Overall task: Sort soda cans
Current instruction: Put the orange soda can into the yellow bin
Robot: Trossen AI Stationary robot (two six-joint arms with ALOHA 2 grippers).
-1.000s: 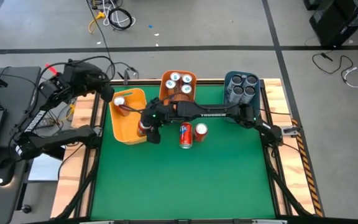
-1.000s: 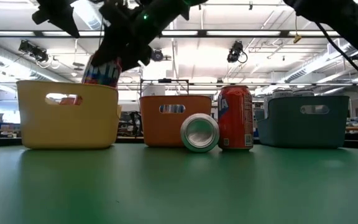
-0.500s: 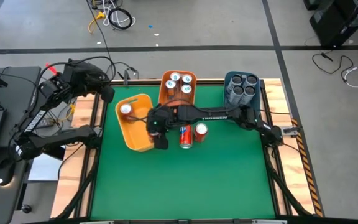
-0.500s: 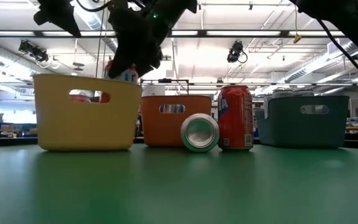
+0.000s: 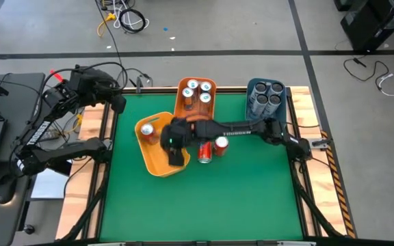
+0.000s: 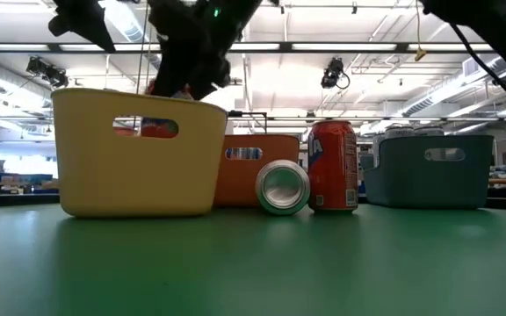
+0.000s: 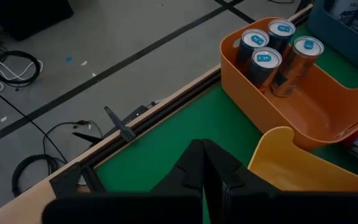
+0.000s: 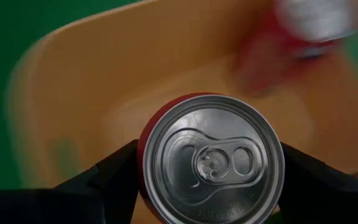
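The right gripper sits left of centre in the high view, over the yellow bin. Its fingers stand wide apart and clamp a red can between them; the right wrist view shows the can's silver top and pull tab, with the bin floor below. The left gripper waits at the upper left table edge, closed on nothing.

Hazards:
- The bin is light and lies skewed on the mat. Contact from the arm or the can against its wall would likely push it further or tip it.
- A second red can already lies in the bin's upper end. Releasing on top of it could leave the held can tilted or rolling.
- Releasing from too high could bounce the can out.

Can condition: held can looks undented, tab intact. Two red cans remain on the mat at centre, one upright, one on its side with its base facing the low camera. The orange bin holds four cans, the blue bin four dark ones.
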